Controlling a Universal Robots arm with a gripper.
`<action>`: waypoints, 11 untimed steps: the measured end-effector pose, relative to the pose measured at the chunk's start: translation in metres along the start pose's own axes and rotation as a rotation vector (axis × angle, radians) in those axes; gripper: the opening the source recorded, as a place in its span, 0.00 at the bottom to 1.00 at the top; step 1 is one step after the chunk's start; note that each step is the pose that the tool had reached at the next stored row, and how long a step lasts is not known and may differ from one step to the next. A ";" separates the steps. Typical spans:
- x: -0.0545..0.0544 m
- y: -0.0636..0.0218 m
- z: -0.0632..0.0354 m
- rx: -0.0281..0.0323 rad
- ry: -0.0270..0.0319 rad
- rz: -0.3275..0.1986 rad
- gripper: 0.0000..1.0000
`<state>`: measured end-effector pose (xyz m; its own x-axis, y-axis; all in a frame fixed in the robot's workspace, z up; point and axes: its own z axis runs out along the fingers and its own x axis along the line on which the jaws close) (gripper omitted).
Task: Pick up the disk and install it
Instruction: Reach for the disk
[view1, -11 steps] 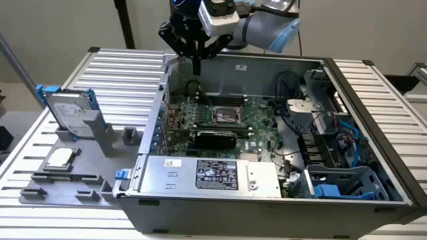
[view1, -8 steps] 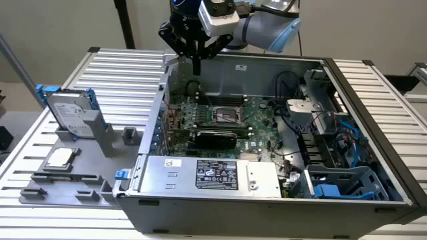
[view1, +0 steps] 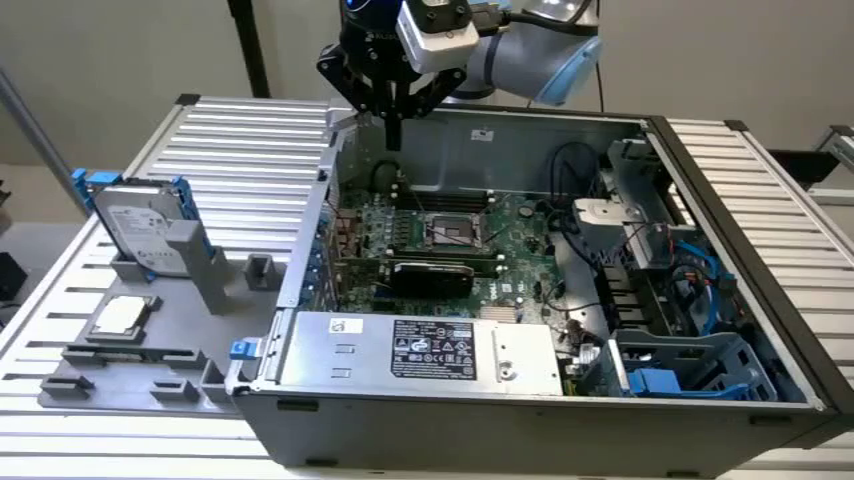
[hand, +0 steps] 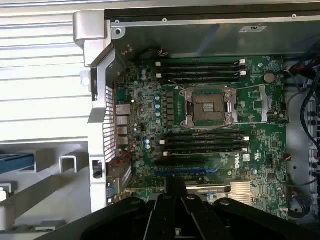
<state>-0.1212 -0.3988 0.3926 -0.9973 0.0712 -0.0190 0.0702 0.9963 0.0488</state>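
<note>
The disk (view1: 138, 228) is a silver-grey hard drive with a white label and blue side rails. It stands tilted in a grey holder (view1: 200, 265) on the table, at the exterior view's left, outside the computer case. My gripper (view1: 395, 135) hangs well away from it, above the case's back left corner, near the case wall. Its black fingers (view1: 395, 112) come together to a point, shut and holding nothing. In the wrist view the gripper (hand: 175, 186) looks straight down on the motherboard (hand: 210, 150).
The open computer case (view1: 747, 230) holds the motherboard with an empty CPU socket (hand: 209, 106), a grey power supply box (view1: 427, 350) and a blue drive cage (view1: 687, 368). A small silver square part (view1: 120, 315) lies on the grey fixture.
</note>
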 end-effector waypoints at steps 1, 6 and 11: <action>0.000 0.0000 0.0000 0.0001 0.0000 0.000 0.00; 0.006 -0.0004 0.0001 0.0001 0.0001 0.000 0.00; 0.029 -0.0022 0.0012 0.0000 -0.0001 0.000 0.00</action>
<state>-0.1503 -0.3988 0.3907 -0.9973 0.0712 -0.0191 0.0702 0.9963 0.0488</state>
